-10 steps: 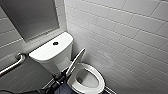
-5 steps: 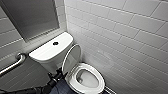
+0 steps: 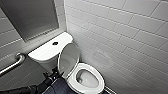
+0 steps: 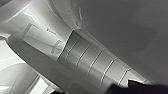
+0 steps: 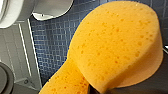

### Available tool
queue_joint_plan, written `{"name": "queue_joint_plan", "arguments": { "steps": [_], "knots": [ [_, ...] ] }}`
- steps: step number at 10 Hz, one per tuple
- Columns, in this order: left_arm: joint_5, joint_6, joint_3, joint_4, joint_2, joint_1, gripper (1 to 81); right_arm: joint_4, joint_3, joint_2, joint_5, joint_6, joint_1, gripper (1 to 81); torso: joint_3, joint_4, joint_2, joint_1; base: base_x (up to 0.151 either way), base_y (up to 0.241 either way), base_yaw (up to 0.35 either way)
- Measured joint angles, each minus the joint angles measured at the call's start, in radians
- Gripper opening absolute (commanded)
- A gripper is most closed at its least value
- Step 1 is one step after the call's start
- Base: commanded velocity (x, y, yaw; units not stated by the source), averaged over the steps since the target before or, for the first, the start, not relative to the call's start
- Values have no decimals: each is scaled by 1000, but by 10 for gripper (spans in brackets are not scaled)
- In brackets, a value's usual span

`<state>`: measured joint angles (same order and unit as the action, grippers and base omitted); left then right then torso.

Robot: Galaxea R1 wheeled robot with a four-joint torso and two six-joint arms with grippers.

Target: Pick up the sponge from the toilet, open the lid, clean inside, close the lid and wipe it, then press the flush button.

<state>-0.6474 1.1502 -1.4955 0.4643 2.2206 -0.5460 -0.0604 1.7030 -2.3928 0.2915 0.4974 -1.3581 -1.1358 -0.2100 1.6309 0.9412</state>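
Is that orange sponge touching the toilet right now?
Apart. The right wrist view shows blue floor tiles plainly between the sponge and the toilet.

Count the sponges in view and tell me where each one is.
1. The sponge is close before the right wrist camera, blue mosaic tiles behind it. Another could be hidden behind the raised lid.
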Motion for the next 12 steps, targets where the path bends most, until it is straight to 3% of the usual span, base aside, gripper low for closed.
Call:
{"name": "queue_joint_plan", "arguments": {
  "steps": [5,8,9,11,12],
  "knots": [
    [8,9,18,-19,-44,-14,811,0,-4,12,0,-1,0,10,0,-2,0,0,0,0,0],
    [-43,28,27,-136,-78,-66,811,0,-4,9,0,-2,0,10,0,-2,0,0,0,0,0],
    [-86,-77,24,-170,-122,-98,811,0,-4,7,2,-2,0,10,0,-2,0,0,0,0,0],
    [-141,-80,-14,-163,-213,-112,811,0,-4,7,1,-2,-2,10,0,-2,0,0,0,0,0],
    [-130,-80,3,-204,-176,-110,811,0,-3,7,0,-2,-3,10,0,-2,0,0,0,0,0]
  ]
}}
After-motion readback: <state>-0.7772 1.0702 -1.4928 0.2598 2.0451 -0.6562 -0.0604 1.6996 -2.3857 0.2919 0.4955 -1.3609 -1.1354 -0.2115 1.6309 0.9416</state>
